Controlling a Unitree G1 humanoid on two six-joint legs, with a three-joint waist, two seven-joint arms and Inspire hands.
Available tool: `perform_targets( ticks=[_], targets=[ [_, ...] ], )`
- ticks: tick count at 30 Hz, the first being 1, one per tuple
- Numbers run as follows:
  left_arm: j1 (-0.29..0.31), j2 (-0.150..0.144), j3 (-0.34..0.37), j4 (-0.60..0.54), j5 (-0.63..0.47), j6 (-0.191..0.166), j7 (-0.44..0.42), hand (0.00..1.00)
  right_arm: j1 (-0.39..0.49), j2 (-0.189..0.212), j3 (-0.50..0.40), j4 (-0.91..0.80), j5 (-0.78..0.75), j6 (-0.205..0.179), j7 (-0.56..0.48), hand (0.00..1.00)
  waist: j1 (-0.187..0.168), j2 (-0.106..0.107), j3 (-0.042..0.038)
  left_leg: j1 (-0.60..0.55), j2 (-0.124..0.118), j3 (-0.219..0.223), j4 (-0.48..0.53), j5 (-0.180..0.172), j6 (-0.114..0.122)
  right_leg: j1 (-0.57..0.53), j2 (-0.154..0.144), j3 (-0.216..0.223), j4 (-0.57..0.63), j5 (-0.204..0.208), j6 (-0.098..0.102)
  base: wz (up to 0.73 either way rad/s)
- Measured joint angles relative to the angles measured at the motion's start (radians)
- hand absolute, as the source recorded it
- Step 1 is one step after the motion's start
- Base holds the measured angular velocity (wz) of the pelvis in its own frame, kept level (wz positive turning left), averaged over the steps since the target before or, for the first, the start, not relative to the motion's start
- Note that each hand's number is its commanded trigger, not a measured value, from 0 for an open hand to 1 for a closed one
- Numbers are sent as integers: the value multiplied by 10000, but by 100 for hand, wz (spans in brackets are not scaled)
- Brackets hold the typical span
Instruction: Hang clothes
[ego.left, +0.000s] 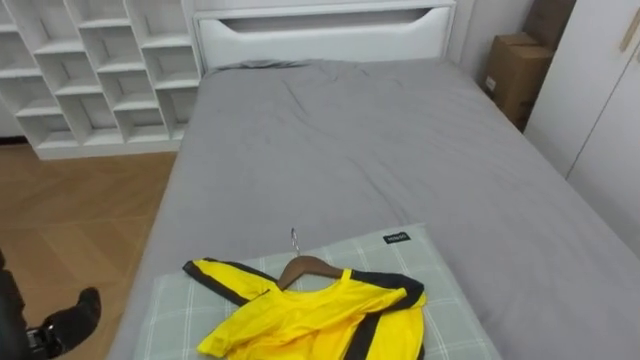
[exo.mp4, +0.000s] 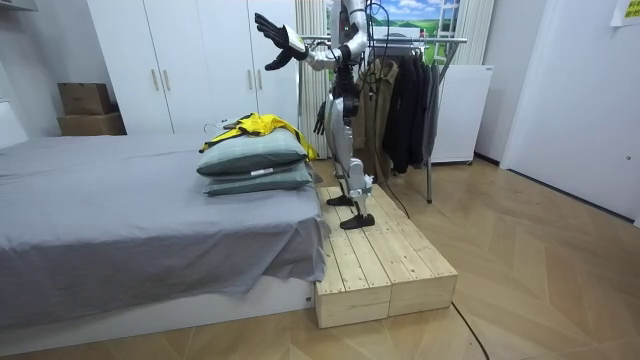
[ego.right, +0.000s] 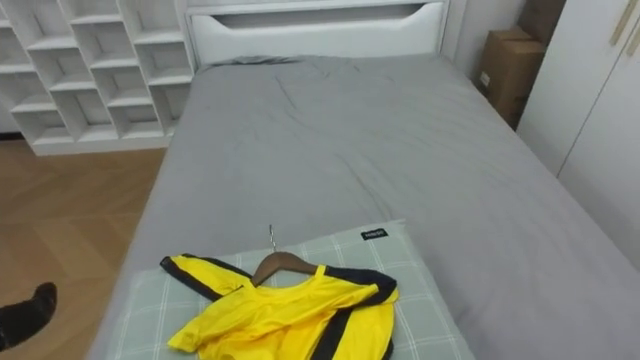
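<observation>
The yellow shirt (ego.left: 300, 318) is lying on its wooden hanger (ego.left: 308, 266) on top of a green checked pillow (ego.left: 455, 310) at the near end of the grey bed (ego.left: 380, 150), and no hand is touching it. The robot is standing on a wooden platform (exo.mp4: 385, 265) and is holding its left hand (exo.mp4: 280, 45) high with the fingers spread apart. The right hand is hanging low beside the bed, and it is open.
</observation>
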Motion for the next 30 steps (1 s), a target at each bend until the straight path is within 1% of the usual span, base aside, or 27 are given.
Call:
perform_targets(
  ticks=[2, 7, 11, 15, 17, 18, 21, 25, 30],
  targets=[
    [0, 2, -170, 2, 0, 11, -5, 0, 3, -16, 5, 0, 0, 3, 71, 0, -13, 3, 4, 14, -5, -2, 0, 0, 0, -10, 5, 68, -4, 10, 9, -8],
    [-9, 13, -533, 29, 3, 42, -8, 0, -66, -29, 11, 1, -10, 4, 267, 0, -224, -10, 15, 14, -15, 9, -1, 0, 0, -13, 8, 174, 7, 13, 10, -6],
    [-38, 15, -930, 46, 286, 86, -15, 0, -98, -26, 9, -8, -51, 3, 283, 0, -425, -65, 53, 10, -17, 77, -2, 0, 0, -14, 11, 204, 12, 14, 11, -3],
    [-147, 14, -1218, 64, 554, 154, -71, 0, -108, -25, 5, -6, -51, 5, 238, 0, -477, -114, 82, 12, -16, 93, -2, 0, 0, -16, 10, 212, 4, 14, 12, 0],
    [-277, 15, -1238, 77, 653, 187, -210, 0, -199, -24, 11, -6, -58, 10, 234, 0, -489, -132, 91, 11, -16, 94, -2, 0, 0, -19, 11, 210, 6, 15, 13, 0],
    [-452, 14, -1258, 183, 671, 223, -266, 0, -196, -23, 39, -3, -50, 25, 225, 0, -487, -148, 99, 9, -16, 97, -2, 0, 0, -14, 11, 207, 9, 15, 13, 0],
    [-778, 14, -1266, 483, 1019, 408, -498, 0, -207, -22, 76, -5, -48, 118, 214, 0, -489, -168, 101, -7, -15, 122, -2, 0, 0, -19, 11, 203, 5, 15, 13, 0],
    [-792, 13, -1267, 501, 1368, 469, -800, 0, -224, 0, 75, -6, -45, 118, 204, 0, -504, -196, 83, -11, -16, 138, -2, 0, 0, -24, 11, 206, 2, 15, 13, 0],
    [-807, 13, -1268, 509, 1560, 519, -894, 0, -220, 2, 76, -5, -46, 117, 150, 0, -528, -195, 70, -15, -16, 142, -1, 0, 0, -33, 11, 209, 5, 15, 14, 0]
  ],
)
